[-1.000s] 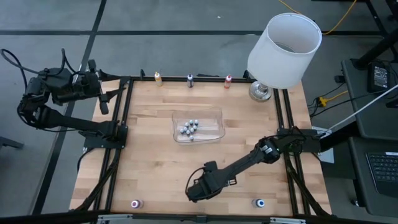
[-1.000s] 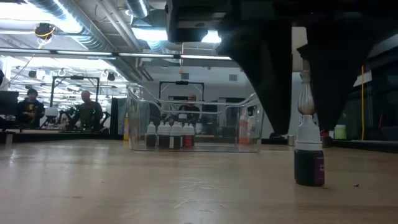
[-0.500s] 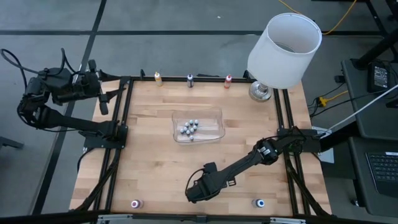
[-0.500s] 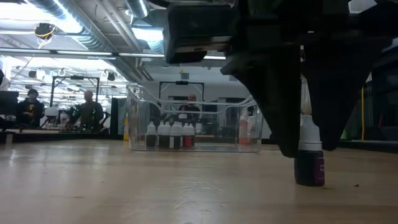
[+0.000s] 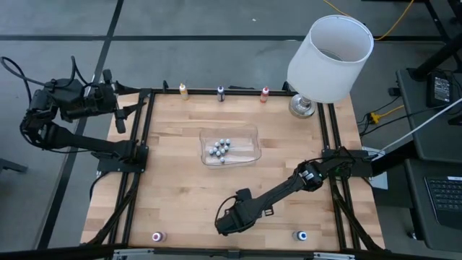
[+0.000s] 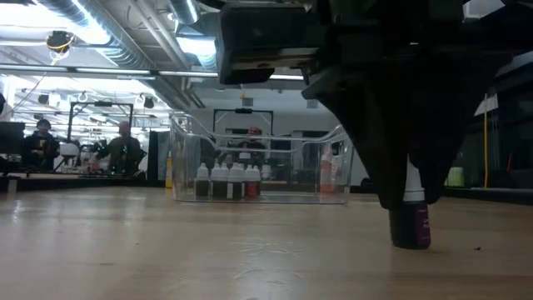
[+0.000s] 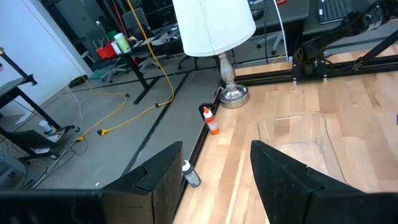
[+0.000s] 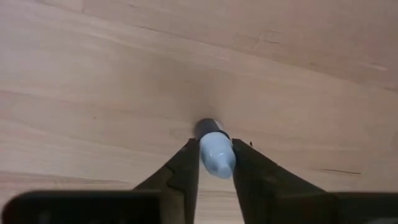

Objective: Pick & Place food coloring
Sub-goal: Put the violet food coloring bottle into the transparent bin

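Right end effector [image 8: 216, 169] lowered, clamped on one purple bottle [image 6: 410, 223], left apart

From above, my right gripper [image 5: 225, 225] covers the dark purple bottle [image 6: 410, 225] entirely. At table level my fingers hide its cap and shoulders. The bottles in the clear bin [image 5: 253, 133] are dark with white caps, and one is red. My left gripper [image 7: 214, 180] is in full view from above.

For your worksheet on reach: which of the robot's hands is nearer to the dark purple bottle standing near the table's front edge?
Right. The right hand has its fingers on either side of the dark purple bottle; the left hand waits off the table's far left corner.
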Robot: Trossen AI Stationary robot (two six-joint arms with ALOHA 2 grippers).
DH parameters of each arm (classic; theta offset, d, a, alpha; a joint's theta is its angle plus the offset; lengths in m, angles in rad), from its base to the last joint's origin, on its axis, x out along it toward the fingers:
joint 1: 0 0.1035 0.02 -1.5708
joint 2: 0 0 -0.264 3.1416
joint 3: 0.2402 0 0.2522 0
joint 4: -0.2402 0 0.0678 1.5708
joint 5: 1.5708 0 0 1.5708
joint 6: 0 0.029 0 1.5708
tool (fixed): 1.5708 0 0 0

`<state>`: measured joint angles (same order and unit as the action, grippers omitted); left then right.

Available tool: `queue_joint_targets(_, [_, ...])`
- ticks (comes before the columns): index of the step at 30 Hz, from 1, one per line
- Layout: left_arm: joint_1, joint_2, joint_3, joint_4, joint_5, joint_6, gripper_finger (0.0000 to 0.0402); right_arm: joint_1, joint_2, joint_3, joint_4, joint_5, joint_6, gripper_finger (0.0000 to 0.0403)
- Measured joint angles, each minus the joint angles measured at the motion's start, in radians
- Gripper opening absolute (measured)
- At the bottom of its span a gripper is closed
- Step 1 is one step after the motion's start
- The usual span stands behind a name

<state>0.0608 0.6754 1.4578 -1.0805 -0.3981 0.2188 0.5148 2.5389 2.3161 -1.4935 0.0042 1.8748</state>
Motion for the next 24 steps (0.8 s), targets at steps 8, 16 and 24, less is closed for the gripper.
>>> queue_joint_targets(8, [0.000,0.000,0.000,0.000,0.000,0.000,0.0185,0.000,0.000,0.001,0.000,-0.003,-0.002,0.0070])
queue_joint_targets(16, [0.000,0.000,0.000,0.000,0.000,0.001,0.0185,-0.003,-0.023,0.035,-0.008,-0.025,-0.065,0.0080])
queue_joint_targets(24, [0.000,0.000,0.000,0.000,-0.001,0.002,0.0185,-0.025,-0.117,0.040,-0.014,-0.012,-0.135,0.0071])
